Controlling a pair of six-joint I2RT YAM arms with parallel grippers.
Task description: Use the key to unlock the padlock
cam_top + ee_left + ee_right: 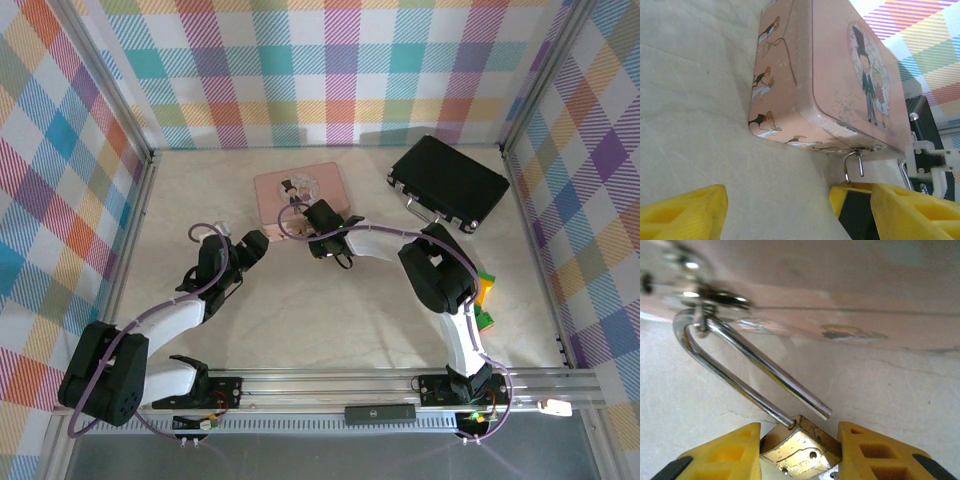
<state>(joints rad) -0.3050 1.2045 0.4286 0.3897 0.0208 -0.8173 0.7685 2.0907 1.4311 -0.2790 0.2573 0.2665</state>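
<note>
Right gripper (799,429) is pinching the padlock (801,452), and we're watching it up close: yellow fingers (725,456) are pressing on either side of the little brass body, down at the near edge of the wrist view. We're seeing the silvery shackle (735,372) running up and to the left, looping through the metal clasp (715,297) on the front wall of the pink box (300,187). One shackle leg is going into the body. The other is ending free, clear of the body, so the shackle is open.

From above, we're finding the padlock at the box's near side, about mid-table (350,320), with the right gripper reaching in from the right and covering it.

Left gripper (800,205) is hovering just to the left of the box, its fingers spread wide and holding nothing. Through its camera we're looking along the box's painted side, with the shackle hanging from the clasp beyond the corner.

We're also spotting a black case (447,182) lying at the far right, well apart from the box, and a colourful cube (485,292) peeking out beside the right arm.
</note>
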